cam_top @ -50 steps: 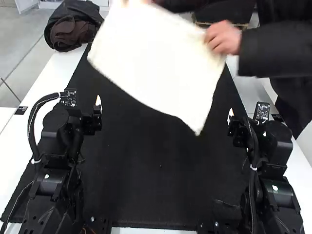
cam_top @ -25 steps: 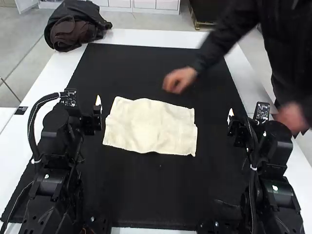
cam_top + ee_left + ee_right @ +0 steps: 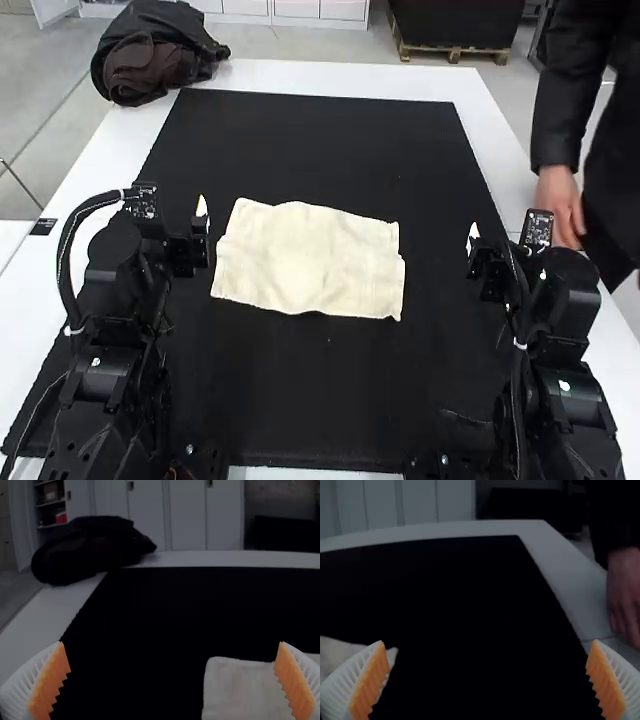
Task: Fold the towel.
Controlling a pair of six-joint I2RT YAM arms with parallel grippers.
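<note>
Person's hand (image 3: 561, 208) withdrawn, towel (image 3: 308, 260) between left claw (image 3: 202, 214) and right claw (image 3: 473, 237)

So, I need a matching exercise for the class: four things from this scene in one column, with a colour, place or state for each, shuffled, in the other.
1. Towel
2. Mat
3. Dark bundle
4. Left gripper

A. Open and empty
B. Black, beneath the cloth
C. On the table's far left corner
D. Cream, slightly wrinkled

Pairs: 1-D; 2-B; 3-C; 4-A
</note>
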